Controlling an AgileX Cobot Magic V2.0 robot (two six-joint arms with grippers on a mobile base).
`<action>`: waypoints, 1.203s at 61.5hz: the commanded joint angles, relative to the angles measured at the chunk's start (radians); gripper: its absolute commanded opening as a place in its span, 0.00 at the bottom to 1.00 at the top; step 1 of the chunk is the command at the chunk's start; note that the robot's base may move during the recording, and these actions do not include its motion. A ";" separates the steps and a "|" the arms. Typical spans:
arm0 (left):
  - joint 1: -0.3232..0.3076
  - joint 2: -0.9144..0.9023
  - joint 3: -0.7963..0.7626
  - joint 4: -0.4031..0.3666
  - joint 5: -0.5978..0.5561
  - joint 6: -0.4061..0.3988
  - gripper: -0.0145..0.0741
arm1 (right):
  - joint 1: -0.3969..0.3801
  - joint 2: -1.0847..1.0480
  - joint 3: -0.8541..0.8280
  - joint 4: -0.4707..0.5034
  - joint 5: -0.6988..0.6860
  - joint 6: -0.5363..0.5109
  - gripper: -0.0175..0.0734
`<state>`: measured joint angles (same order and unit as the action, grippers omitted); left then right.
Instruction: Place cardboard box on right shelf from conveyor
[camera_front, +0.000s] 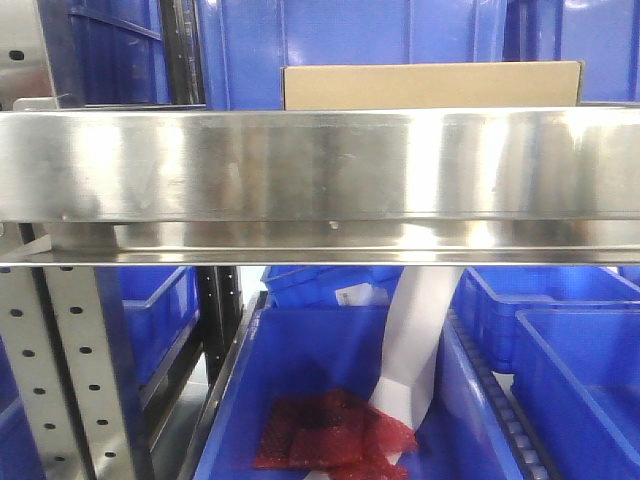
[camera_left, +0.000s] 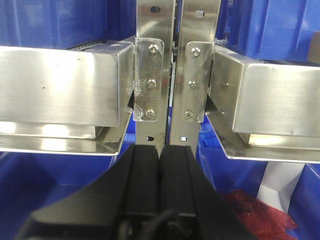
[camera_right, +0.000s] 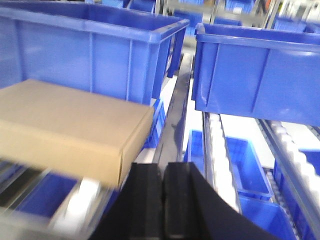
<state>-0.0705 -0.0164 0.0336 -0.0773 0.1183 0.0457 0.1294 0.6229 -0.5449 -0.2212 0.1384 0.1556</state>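
A plain tan cardboard box (camera_front: 432, 86) rests on the shiny steel right shelf (camera_front: 320, 165), only its top strip showing above the front lip. In the right wrist view the same cardboard box (camera_right: 70, 127) lies flat to the left of my right gripper (camera_right: 164, 172), which is shut with nothing between its fingers and does not touch the box. My left gripper (camera_left: 160, 152) is shut and empty too, pointing at the paired steel uprights (camera_left: 170, 75) where two shelf sections meet. The conveyor is out of view.
Blue plastic bins (camera_right: 257, 75) stand behind the box on the shelf and fill the levels below (camera_front: 330, 400). One lower bin holds red mesh bags (camera_front: 330, 435) and a white strip (camera_front: 415, 350). Perforated grey uprights (camera_front: 75, 370) stand at the left.
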 joint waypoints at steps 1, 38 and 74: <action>-0.001 -0.005 0.006 -0.006 -0.085 0.000 0.03 | -0.005 -0.131 0.061 0.000 -0.101 0.002 0.25; -0.001 -0.005 0.006 -0.006 -0.085 0.000 0.03 | -0.005 -0.594 0.214 0.000 0.021 0.001 0.25; -0.001 -0.005 0.006 -0.006 -0.085 0.000 0.03 | -0.040 -0.594 0.327 0.176 -0.031 -0.123 0.25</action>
<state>-0.0705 -0.0164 0.0336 -0.0773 0.1183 0.0457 0.1128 0.0178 -0.2342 -0.1310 0.2241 0.0841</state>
